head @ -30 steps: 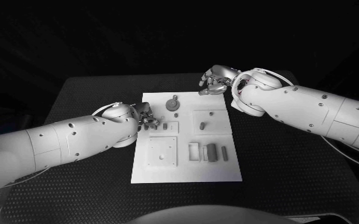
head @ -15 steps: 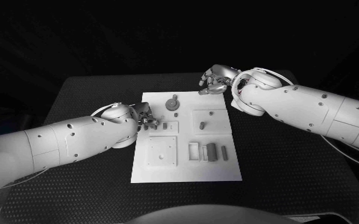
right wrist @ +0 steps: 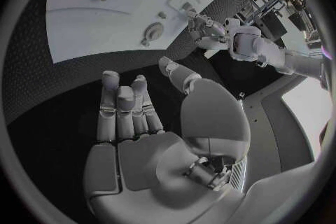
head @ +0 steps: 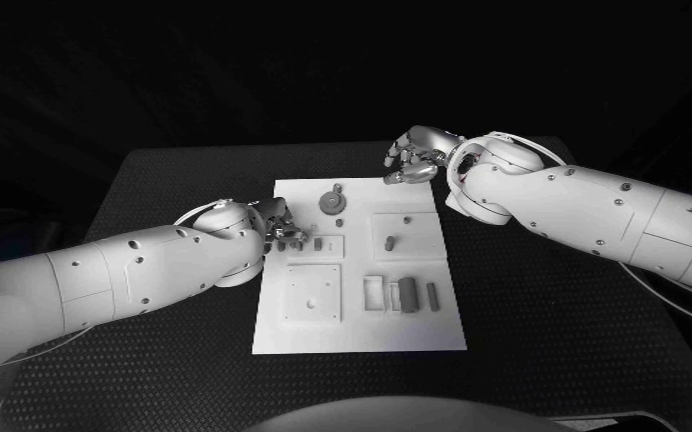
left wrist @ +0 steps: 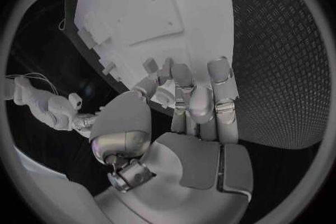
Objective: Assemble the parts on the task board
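Up top, the head camera looks steeply down on the black table point(head: 173, 202), the white task board point(head: 361, 327) square in the middle, arms entering from both sides. Over to the left wrist camera: tucked right behind the left hand point(left wrist: 189, 106), very close, facing the task board's edge. The right wrist camera sits behind the right hand point(right wrist: 133, 123), looking across the same board from farther off, catching the left hand beyond.
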Robot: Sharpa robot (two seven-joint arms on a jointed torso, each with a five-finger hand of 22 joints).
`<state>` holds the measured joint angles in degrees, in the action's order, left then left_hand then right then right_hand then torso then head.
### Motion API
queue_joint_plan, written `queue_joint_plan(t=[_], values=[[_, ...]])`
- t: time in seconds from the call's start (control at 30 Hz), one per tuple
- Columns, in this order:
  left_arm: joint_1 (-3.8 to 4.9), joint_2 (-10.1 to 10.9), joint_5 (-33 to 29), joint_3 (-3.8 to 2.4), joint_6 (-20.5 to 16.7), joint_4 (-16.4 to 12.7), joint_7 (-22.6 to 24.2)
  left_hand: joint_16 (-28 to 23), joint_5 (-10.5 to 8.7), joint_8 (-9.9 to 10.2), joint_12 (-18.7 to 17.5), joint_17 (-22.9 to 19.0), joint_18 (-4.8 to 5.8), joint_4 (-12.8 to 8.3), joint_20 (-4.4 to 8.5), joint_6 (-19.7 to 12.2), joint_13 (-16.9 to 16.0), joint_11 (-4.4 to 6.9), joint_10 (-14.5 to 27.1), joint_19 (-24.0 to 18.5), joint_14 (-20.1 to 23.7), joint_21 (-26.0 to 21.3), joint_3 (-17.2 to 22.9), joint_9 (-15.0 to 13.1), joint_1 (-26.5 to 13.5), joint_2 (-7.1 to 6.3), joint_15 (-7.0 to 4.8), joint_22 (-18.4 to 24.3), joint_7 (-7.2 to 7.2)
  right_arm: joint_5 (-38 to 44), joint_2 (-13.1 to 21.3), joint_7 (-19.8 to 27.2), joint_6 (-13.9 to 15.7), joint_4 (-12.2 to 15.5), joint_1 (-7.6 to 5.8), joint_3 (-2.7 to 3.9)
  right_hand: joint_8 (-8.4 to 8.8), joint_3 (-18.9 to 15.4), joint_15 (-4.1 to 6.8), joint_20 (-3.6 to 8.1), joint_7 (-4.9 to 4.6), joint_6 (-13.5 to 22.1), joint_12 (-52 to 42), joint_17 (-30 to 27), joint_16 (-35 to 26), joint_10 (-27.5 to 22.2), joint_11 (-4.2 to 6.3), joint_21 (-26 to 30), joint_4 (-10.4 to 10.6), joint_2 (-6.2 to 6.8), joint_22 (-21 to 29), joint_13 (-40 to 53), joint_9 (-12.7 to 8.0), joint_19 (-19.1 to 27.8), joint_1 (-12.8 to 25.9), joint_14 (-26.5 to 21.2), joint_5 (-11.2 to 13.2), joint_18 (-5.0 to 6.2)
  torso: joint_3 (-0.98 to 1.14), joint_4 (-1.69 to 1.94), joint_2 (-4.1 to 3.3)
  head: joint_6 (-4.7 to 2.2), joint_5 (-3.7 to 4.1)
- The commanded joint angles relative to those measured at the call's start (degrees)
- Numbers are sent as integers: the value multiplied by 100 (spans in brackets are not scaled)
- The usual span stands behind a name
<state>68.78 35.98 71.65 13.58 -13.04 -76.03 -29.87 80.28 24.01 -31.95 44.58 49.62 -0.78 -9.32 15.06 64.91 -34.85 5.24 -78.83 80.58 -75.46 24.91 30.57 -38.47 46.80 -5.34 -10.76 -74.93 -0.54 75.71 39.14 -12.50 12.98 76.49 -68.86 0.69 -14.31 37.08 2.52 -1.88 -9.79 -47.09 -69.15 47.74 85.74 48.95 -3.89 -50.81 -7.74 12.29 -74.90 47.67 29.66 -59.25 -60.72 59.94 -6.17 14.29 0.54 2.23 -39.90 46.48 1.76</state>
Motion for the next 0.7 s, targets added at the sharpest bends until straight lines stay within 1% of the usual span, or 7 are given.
queue_joint_plan(t=[0.03,0.13,0.3,0.47,0.6,0.7], values=[[0,-5,-117,-3,-63,-4,123,-36,-44,35,38,-15,35,85,19,-35,12,-1,66,-11,78,-41,-75,25,-145,-149,-47,-104,1,5,3,15,-55,5,1,2,-19,-13,-20,16,-37,5,-34,-8,28,-49,7,28,31,-31,-92,-8,-7,6,15,-32,19,71,1,-3,0,4,2],[0,-1,-169,-3,-53,-2,132,-40,-59,34,43,-25,30,156,23,-43,20,2,75,-14,79,-53,-90,40,-183,-240,-51,-101,2,5,3,14,-56,4,2,2,-19,-13,-20,16,-37,6,-35,-9,28,-49,7,29,31,-30,-92,-8,-7,6,14,-32,19,71,2,-1,0,6,5],[0,1,-218,-3,-39,3,147,-45,-65,35,46,-32,27,191,26,-51,26,2,83,-15,83,-59,-89,49,-187,-298,-52,-101,0,5,3,12,-54,2,3,2,-18,-12,-20,16,-38,9,-35,-9,27,-49,7,29,32,-31,-92,-9,-9,6,14,-32,18,71,0,-1,0,7,6],[0,0,-281,-3,11,17,157,-48,-67,42,51,-39,22,183,31,-74,31,2,93,-15,83,-65,-75,62,-136,-320,-53,-102,-5,3,3,13,-60,3,4,2,-18,-11,-20,16,-38,11,-35,-10,27,-50,6,29,34,-32,-92,-10,-10,6,14,-32,18,71,0,0,0,12,7],[0,0,-286,-3,49,22,161,-47,-69,47,66,-47,22,108,31,-95,35,-3,102,-15,82,-70,-72,80,-21,-307,-49,-106,-12,-1,3,13,-66,1,4,2,-18,-11,-21,16,-38,12,-36,-10,27,-50,6,29,36,-33,-92,-10,-11,5,15,-32,18,71,1,-1,0,11,9],[0,0,-287,-3,66,21,160,-43,-36,42,85,-56,26,-50,28,-103,44,-9,112,-15,82,-76,-97,104,137,-241,-42,-109,-18,-5,4,14,-70,0,5,2,-19,-11,-21,16,-39,12,-36,-10,27,-50,6,29,37,-34,-92,-10,-11,5,15,-32,18,71,-1,-3,0,14,8]])
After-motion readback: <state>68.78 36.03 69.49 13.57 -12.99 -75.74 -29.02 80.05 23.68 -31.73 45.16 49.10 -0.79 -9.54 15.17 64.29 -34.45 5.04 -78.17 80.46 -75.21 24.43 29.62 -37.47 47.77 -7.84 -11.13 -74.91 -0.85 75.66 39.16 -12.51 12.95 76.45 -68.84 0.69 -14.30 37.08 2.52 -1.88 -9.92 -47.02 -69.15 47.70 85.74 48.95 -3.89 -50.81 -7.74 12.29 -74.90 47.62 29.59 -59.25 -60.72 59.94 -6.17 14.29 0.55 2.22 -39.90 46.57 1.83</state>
